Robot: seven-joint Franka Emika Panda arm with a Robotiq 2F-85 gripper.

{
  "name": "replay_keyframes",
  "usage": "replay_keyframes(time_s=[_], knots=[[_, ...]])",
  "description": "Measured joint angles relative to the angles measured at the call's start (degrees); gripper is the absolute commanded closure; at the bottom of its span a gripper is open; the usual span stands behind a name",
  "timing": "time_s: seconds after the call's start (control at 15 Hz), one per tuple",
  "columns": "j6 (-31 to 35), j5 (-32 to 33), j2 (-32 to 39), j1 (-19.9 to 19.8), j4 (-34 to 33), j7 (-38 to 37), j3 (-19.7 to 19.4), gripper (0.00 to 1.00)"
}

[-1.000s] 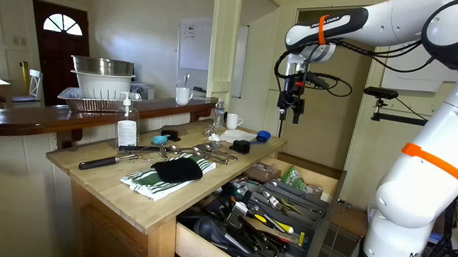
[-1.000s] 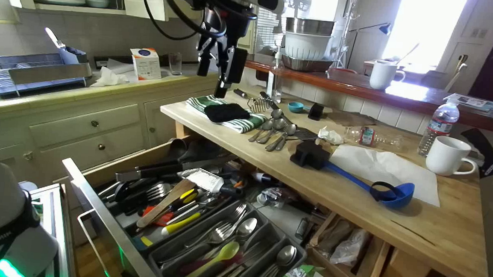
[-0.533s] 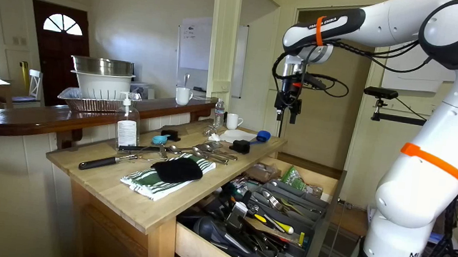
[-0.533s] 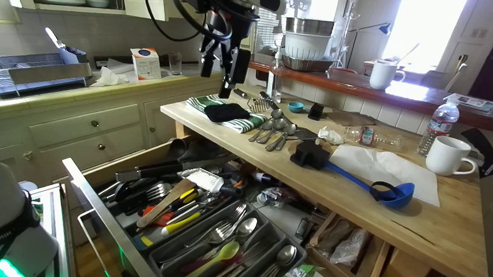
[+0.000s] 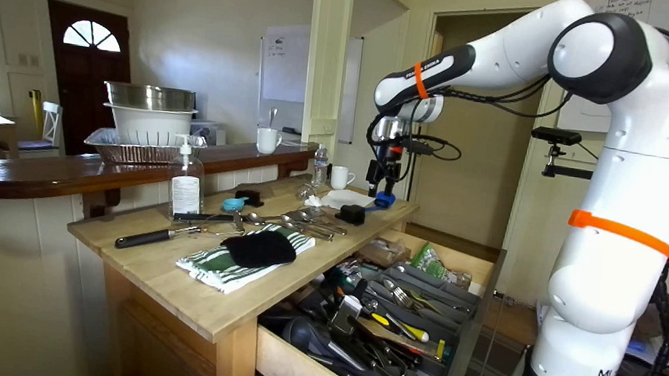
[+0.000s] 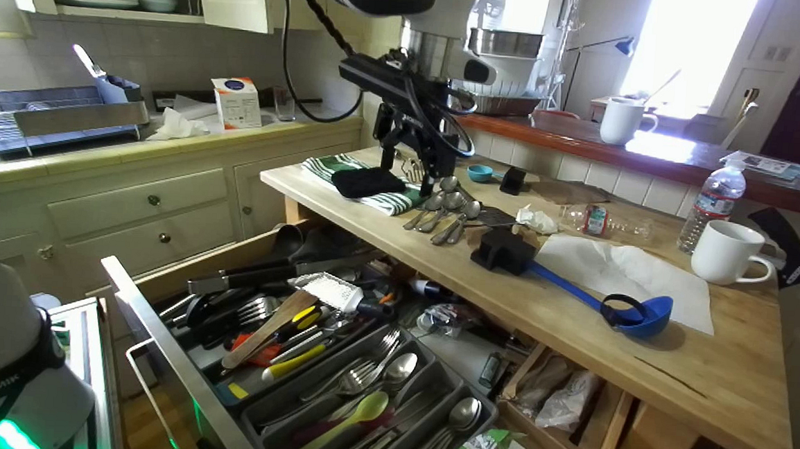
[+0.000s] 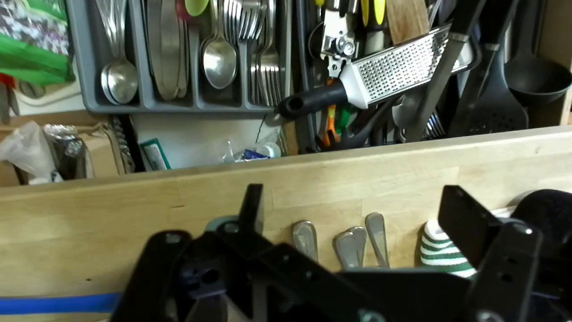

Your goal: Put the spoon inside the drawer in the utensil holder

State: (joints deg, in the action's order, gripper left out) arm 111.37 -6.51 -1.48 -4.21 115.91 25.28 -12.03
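Note:
Several metal spoons (image 6: 453, 201) lie in a cluster on the wooden counter, also seen in an exterior view (image 5: 291, 224). Their handle ends (image 7: 351, 247) show between my fingers in the wrist view; the bowls are hidden behind the gripper. My gripper (image 7: 353, 197) is open and empty, above the counter over the spoon area; both exterior views show it pointing down (image 6: 408, 178) (image 5: 380, 192). The pale wood drawer (image 5: 317, 367) is pulled open below the counter edge. Inside it the grey compartmented utensil holder (image 7: 172, 107) holds spoons, knives and forks.
A striped towel with a black cloth (image 6: 368, 182) lies beside the spoons. A black block (image 6: 504, 250), blue ladle (image 6: 644, 319), mug (image 6: 725, 251) and water bottle (image 6: 710, 209) stand along the counter. A soap dispenser (image 5: 186, 186) is behind. A grater (image 7: 397, 67) and tools fill the drawer's side.
The arm has reached out and lowered, bringing the open gripper down toward the counter near the spoons. The wrist has turned. The drawer and the utensils have not moved.

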Motion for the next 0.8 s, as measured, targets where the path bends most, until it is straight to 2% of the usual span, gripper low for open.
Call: replay_keyframes(time_s=[0.33,0.8], knots=[[2.92,-3.98,10.12,-1.02,-7.49,12.26,2.76,0.0],[8.04,-3.59,19.4,-2.64,-17.01,16.54,7.16,0.0]])
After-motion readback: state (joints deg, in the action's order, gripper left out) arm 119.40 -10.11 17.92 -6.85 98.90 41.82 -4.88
